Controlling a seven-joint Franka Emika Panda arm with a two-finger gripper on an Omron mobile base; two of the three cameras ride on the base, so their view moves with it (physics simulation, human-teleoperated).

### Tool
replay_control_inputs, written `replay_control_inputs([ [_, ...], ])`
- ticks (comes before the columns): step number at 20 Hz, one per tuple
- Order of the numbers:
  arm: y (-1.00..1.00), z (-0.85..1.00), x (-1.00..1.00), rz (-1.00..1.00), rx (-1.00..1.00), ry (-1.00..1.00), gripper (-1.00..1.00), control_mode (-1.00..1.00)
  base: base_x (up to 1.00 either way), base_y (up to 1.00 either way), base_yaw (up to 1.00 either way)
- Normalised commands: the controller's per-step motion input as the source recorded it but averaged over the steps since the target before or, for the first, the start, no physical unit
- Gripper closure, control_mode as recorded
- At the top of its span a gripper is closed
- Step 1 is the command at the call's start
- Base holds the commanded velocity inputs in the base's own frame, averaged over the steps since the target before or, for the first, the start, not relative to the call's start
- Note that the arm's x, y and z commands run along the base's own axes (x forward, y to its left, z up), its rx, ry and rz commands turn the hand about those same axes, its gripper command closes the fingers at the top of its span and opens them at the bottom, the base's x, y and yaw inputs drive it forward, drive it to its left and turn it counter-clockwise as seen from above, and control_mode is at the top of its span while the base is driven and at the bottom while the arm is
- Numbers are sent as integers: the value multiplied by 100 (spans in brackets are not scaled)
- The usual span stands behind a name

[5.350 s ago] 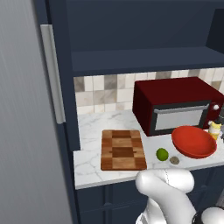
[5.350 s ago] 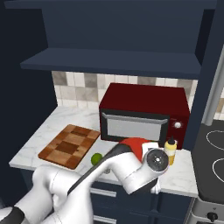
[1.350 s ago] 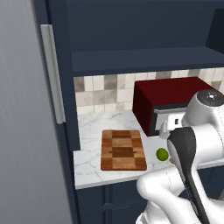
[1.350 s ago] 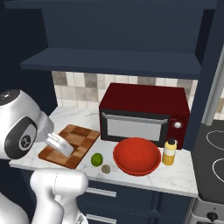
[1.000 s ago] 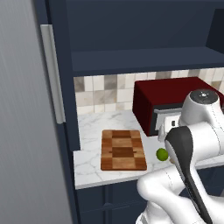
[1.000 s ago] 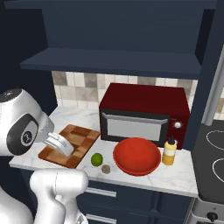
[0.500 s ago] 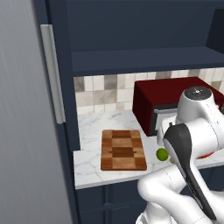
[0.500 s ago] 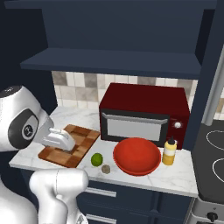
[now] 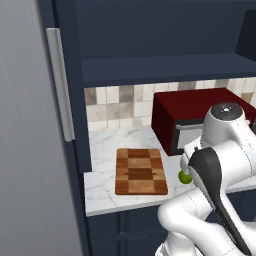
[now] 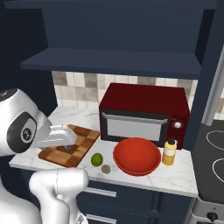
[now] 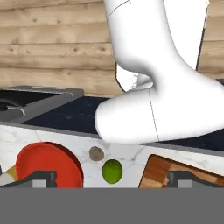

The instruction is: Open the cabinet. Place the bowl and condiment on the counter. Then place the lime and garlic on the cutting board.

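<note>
The cabinet (image 10: 118, 30) stands open above the counter (image 10: 175, 177), its door (image 10: 210, 74) swung out at the right. On the counter sit the red bowl (image 10: 136, 156), the yellow condiment (image 10: 169, 152), the lime (image 10: 96, 159) and the garlic (image 10: 106, 169). The cutting board (image 9: 141, 171) lies to their left. My gripper (image 11: 112, 178) hovers high up near the lime and looks back across the counter. Its fingers (image 11: 43, 177) stand wide apart with nothing between them, so it is open. The hand view shows the lime (image 11: 112, 170), garlic (image 11: 96, 153), bowl (image 11: 48, 164) and a corner of the board (image 11: 159, 170).
A dark red microwave (image 10: 144, 113) fills the back of the counter behind the bowl. A stove (image 10: 214, 162) adjoins on the right. A tall grey panel with a silver bar handle (image 9: 61, 85) bounds the left. My own arm (image 9: 220, 155) hides part of the lime (image 9: 184, 177).
Some five seconds back the hand was by the bowl and bottle; it has swung over toward the lime. Over the last second the arm eased slightly down. The jaws stayed open.
</note>
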Motion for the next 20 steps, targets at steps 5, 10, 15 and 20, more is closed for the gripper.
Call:
replay_control_inputs([
  [5,7,-2,1,17,-9,15,-100,-100,0,0,0],
  [10,7,0,16,7,-10,22,-100,-100,0,0,0],
  [15,1,-6,30,4,-8,25,-100,-100,0,0,0],
  [20,0,-38,26,5,-2,19,-100,-100,0,0,0],
])
